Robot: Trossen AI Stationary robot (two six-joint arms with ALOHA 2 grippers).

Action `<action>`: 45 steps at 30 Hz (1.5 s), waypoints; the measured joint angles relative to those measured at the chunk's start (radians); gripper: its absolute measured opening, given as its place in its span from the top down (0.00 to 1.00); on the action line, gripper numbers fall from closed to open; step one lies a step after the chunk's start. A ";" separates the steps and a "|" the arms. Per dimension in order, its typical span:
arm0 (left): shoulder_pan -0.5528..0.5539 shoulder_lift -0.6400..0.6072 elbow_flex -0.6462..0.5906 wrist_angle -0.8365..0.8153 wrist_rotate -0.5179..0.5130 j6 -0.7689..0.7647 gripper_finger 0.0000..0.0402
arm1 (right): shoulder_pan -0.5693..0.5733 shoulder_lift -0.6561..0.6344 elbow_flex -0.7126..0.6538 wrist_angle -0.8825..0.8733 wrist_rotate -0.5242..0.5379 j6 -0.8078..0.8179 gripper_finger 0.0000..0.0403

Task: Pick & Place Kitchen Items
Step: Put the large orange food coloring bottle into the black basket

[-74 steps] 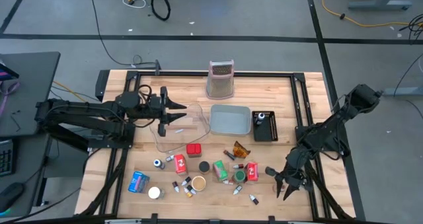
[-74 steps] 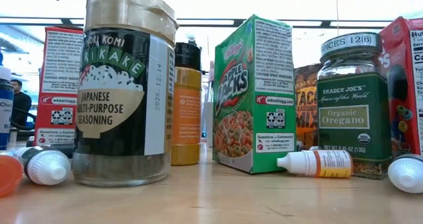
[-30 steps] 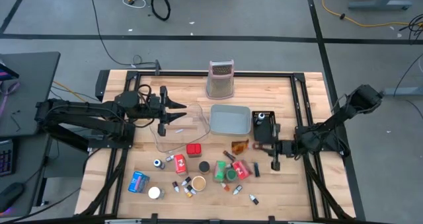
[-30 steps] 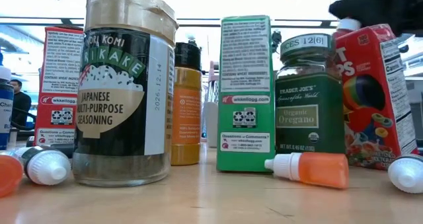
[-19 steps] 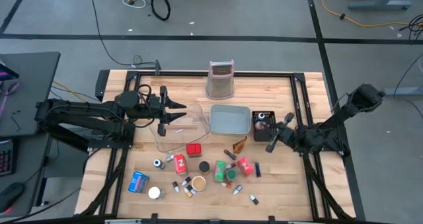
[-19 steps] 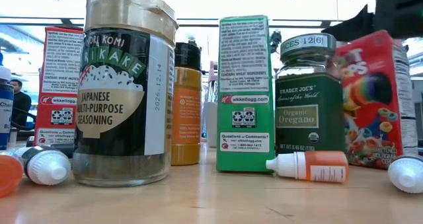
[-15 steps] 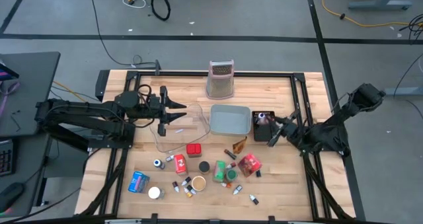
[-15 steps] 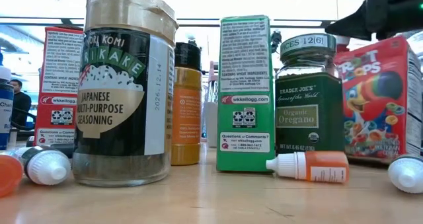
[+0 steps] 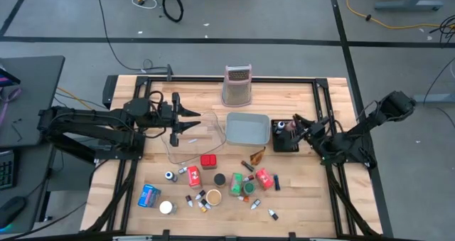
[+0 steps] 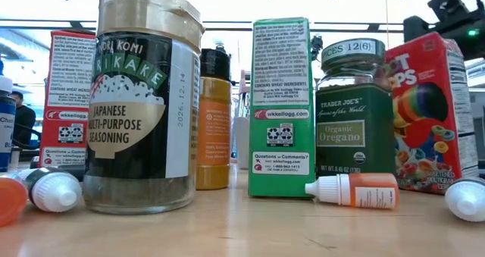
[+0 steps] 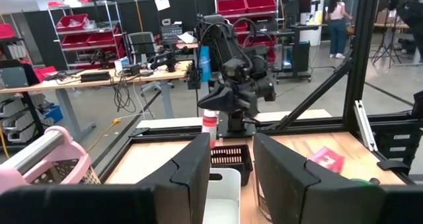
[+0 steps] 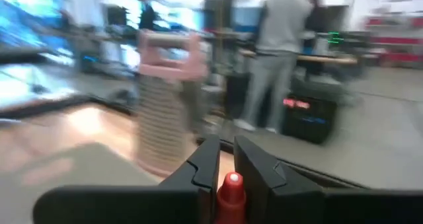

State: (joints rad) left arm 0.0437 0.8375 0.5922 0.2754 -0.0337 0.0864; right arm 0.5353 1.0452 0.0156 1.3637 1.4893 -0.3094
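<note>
The kitchen items (image 9: 227, 184) stand and lie across the table's near half: a seasoning jar (image 10: 144, 98), a green box (image 10: 282, 105), an oregano jar (image 10: 355, 113), a red cereal box (image 10: 428, 113) and small dropper bottles (image 10: 352, 190). My right gripper (image 9: 295, 119) is over the black tray (image 9: 284, 140), shut on a small red-capped bottle (image 12: 231, 187). My left gripper (image 9: 192, 120) points level over the left part of the clear tray (image 9: 195, 143) with its fingers apart. It does not touch the tray. My right gripper pinches the small bottle between its two fingers, and the red cap end (image 12: 231, 180) shows in the gap. The fingers lie level and come from the table's right side. The bottle (image 11: 209, 123) is lifted clear above the black tray (image 11: 231, 156).
A metal grater (image 9: 237, 86) stands at the far middle. A grey tray (image 9: 248, 129) lies between the clear tray and the black one. People stand in the room beyond the table.
My right gripper has gone from above the items on the near right toward the far edge, to the black tray, and has swung from pointing down to level, having shut on the small bottle. The red cereal box has turned about where it stands.
</note>
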 joint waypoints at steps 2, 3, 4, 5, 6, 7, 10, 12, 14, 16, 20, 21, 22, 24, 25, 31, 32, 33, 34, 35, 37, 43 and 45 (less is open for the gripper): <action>0.000 0.000 0.000 -0.006 0.000 0.002 0.69 | -0.024 0.000 0.001 -0.026 0.031 0.059 0.89; 0.000 0.000 0.000 -0.006 0.000 0.001 0.69 | -0.031 0.001 0.001 -0.044 0.052 0.082 0.90; 0.000 0.000 0.000 -0.005 0.001 0.000 0.69 | -0.034 0.001 0.001 -0.065 0.062 0.110 0.90; 0.000 0.000 0.000 -0.005 0.000 0.001 0.69 | -0.037 0.001 0.001 -0.093 0.062 0.141 0.90; 0.000 0.000 0.000 -0.005 0.000 0.001 0.69 | -0.038 0.001 0.001 -0.117 0.062 0.170 0.90; 0.000 0.000 0.000 -0.005 0.000 0.000 0.69 | -0.040 0.001 0.000 -0.138 0.062 0.197 0.90; 0.000 0.000 0.000 -0.009 0.000 -0.001 0.69 | -0.042 0.001 0.000 -0.206 0.057 0.274 0.90; 0.000 0.000 0.000 -0.020 0.000 -0.002 0.69 | -0.037 0.001 0.000 -0.221 0.048 0.289 0.90; 0.000 0.000 0.000 -0.029 0.000 -0.002 0.69 | -0.029 0.001 0.002 -0.188 0.071 0.244 0.90; 0.000 0.000 0.000 -0.032 0.000 -0.002 0.69 | -0.024 0.001 0.006 -0.101 0.079 0.156 0.90; 0.000 0.000 0.000 -0.032 0.000 -0.003 0.69 | -0.028 0.000 0.006 -0.037 0.081 0.095 0.90; 0.000 0.000 0.000 -0.032 0.000 -0.003 0.69 | -0.029 0.000 0.006 -0.060 0.081 0.117 0.90; 0.000 0.000 0.000 -0.031 0.000 -0.003 0.69 | -0.029 0.000 0.006 -0.097 0.081 0.156 0.90; 0.000 0.000 0.000 -0.033 0.000 -0.005 0.69 | -0.029 0.001 0.006 -0.204 0.081 0.262 0.90; 0.000 0.000 0.000 -0.032 0.000 -0.011 0.69 | -0.029 0.001 0.006 -0.254 0.081 0.308 0.90; 0.000 0.000 0.000 -0.032 0.000 -0.030 0.69 | -0.047 0.001 0.006 -0.450 0.073 0.502 0.90; 0.000 0.000 0.000 -0.032 0.000 -0.030 0.69 | -0.054 0.001 0.006 -0.471 0.054 0.517 0.90; 0.000 0.000 0.000 -0.032 0.000 -0.030 0.69 | -0.064 0.001 0.006 -0.491 0.030 0.537 0.90; 0.000 0.000 0.000 -0.032 0.000 -0.030 0.69 | -0.075 0.001 0.006 -0.514 0.006 0.563 0.90; 0.000 0.000 0.000 -0.032 0.000 -0.030 0.69 | -0.089 0.001 0.006 -0.546 -0.024 0.595 0.90; 0.000 0.000 0.000 -0.032 0.000 -0.030 0.69 | -0.115 0.001 0.006 -0.634 -0.090 0.686 0.90; 0.000 0.000 0.000 -0.032 0.000 -0.030 0.69 | -0.175 0.000 0.008 -0.932 -0.166 1.003 0.90; 0.000 0.000 0.000 -0.032 0.000 -0.028 0.69 | -0.184 0.000 0.010 -0.976 -0.162 1.047 0.90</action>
State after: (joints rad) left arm 0.0435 0.8375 0.5922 0.2432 -0.0334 0.0583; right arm 0.3509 1.0451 0.0257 0.3872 1.3276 0.7373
